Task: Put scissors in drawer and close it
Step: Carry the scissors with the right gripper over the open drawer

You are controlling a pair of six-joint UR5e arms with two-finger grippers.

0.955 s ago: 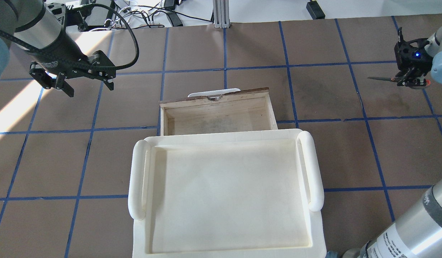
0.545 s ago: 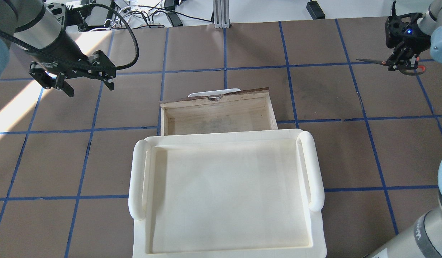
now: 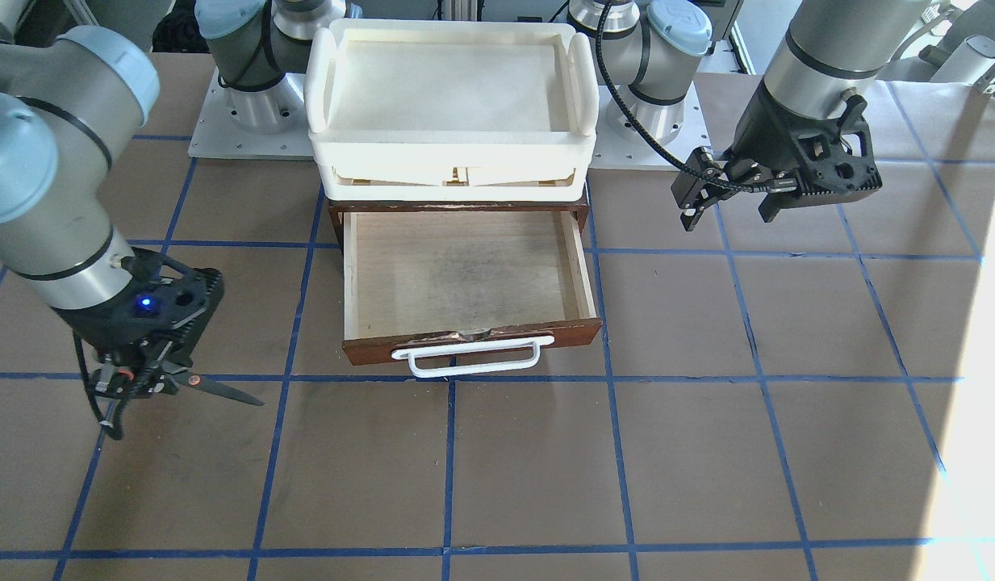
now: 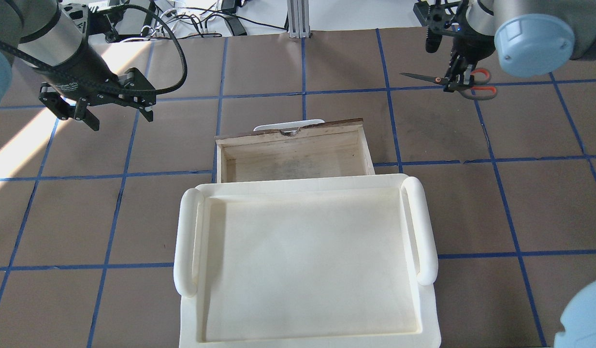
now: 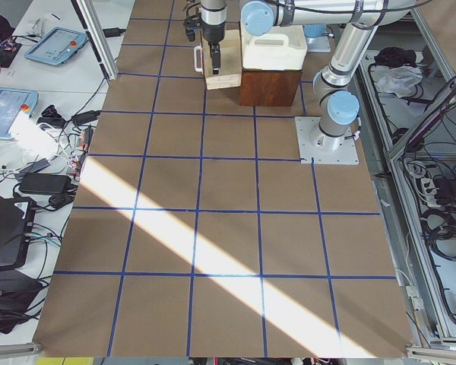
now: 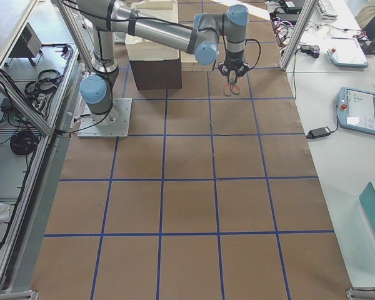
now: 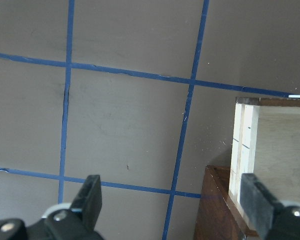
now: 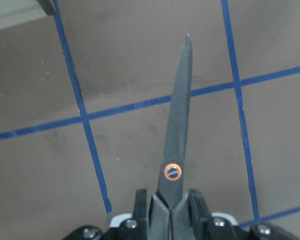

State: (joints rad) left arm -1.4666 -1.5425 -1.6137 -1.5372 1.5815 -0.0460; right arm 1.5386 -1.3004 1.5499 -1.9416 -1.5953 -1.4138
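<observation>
From across the table, the right gripper (image 3: 134, 386) is clenched on the scissors (image 3: 219, 390) near the pivot. The blades are together and lie level, pointing toward the drawer (image 3: 465, 332), which is well apart from them. The drawer stands pulled out with its pale floor showing and its white bar handle (image 3: 473, 356) facing this camera. Behind it the cream tray (image 3: 453, 139) sits on top of a dark cabinet (image 3: 336, 211). The left gripper (image 3: 727, 216) is on the drawer's other side, its jaws spread wide. Over the robot's shoulders you get what that angle hid: the orange-red loops stick out behind the right gripper. Here, though, the tray covers the back of the drawer, and the handle is only a sliver past the dark front. From the left end of the table (image 5: 228, 228), everything is small at the far edge, and I can't make out the scissors at all. From the right end, the orange loops show under the near arm's wrist, but the blades are too small to read. The left wrist camera shows two fingertips apart with tabletop between them, and a corner of the drawer and cabinet at its right edge. The right wrist camera looks straight along the shut blades to their tip. The gripper's fingers pinch just below the orange-ringed screw, and the handles are cut off below.
</observation>
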